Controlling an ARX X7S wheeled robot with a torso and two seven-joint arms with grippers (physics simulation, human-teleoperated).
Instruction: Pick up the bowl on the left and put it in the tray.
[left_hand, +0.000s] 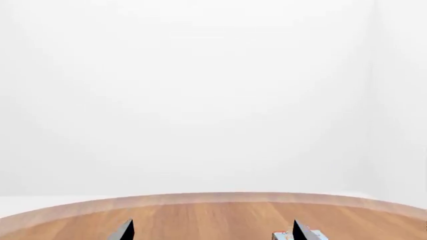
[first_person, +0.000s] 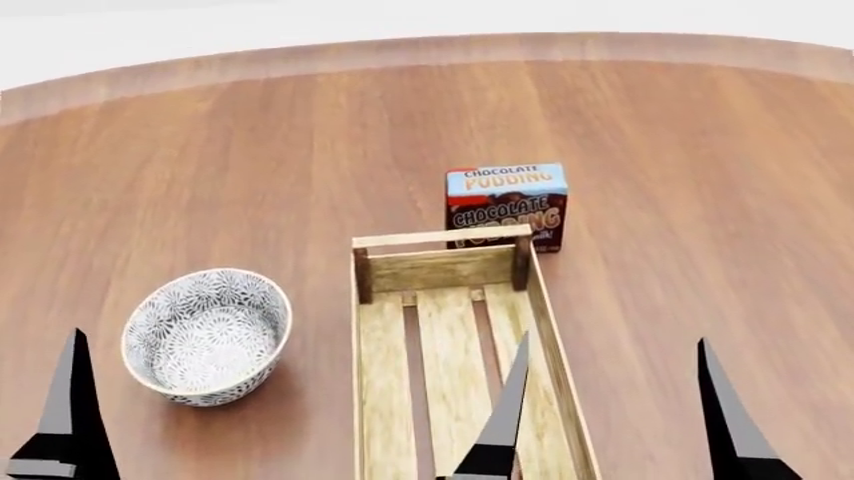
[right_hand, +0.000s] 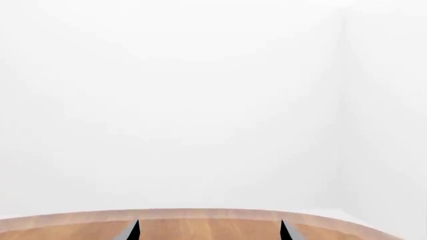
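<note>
My right gripper (first_person: 614, 405) stands spread, its two dark fingertips rising from the bottom edge of the head view at centre and right, nothing between them; the inner tip overlaps the tray's interior in the picture. Of my left gripper (left_hand: 212, 231) the head view shows only one tip at lower left, but the left wrist view shows both tips set wide apart with bare wood between, so I record it as parted and empty. The bowl (first_person: 208, 335) sits upright at lower left of the head view, just beside the tray (first_person: 367, 380) without touching it. The tray runs from centre frame to the bottom edge. The chocolate pudding box (first_person: 506, 203) stands upright close behind the tray's far end wall. The table (first_person: 240, 170) is warm brown wood with a curved, paler far edge. Beyond it both wrist views show plain white walls.
</note>
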